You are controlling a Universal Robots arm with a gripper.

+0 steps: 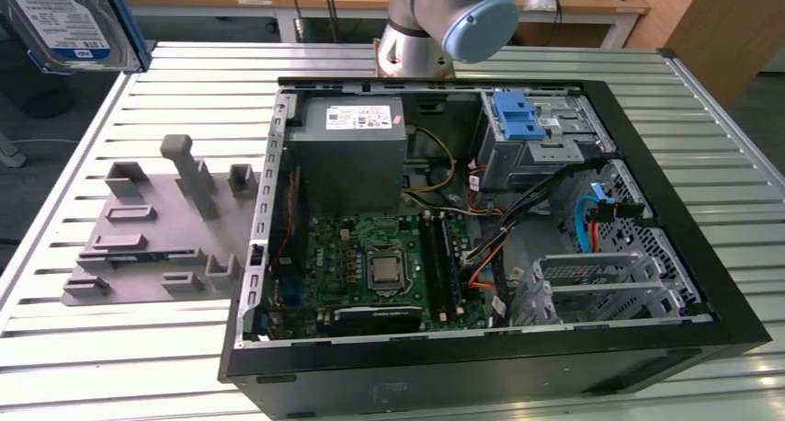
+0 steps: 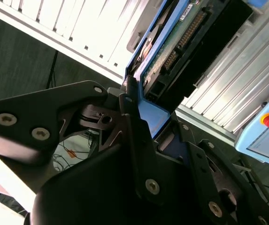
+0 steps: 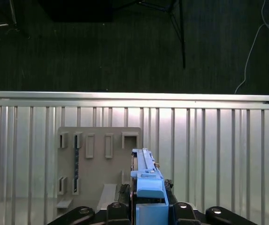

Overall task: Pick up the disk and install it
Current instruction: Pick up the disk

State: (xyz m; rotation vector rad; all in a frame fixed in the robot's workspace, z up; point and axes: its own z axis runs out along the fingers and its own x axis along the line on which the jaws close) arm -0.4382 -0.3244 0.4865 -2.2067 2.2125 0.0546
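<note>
The disk (image 1: 59, 24) hangs high at the exterior view's far left, off the table's edge, its white-and-blue label facing the camera and its blue carrier frame round it. In the first wrist view the disk (image 3: 146, 180) stands edge-on above the grey holder block (image 3: 96, 154), and my gripper (image 3: 148, 208) is shut on its blue frame from both sides. The second wrist view shows the disk's (image 2: 181, 33) green circuit board underside, with a dark finger (image 2: 130, 110) pressed against the blue frame.
An open black computer case (image 1: 687, 210) fills the table's middle and right, with a motherboard (image 1: 381, 265), cables and a metal drive cage topped by a blue latch (image 1: 516, 118). The grey holder block (image 1: 160, 228) lies beside it. The arm's base (image 1: 442, 21) stands behind the case.
</note>
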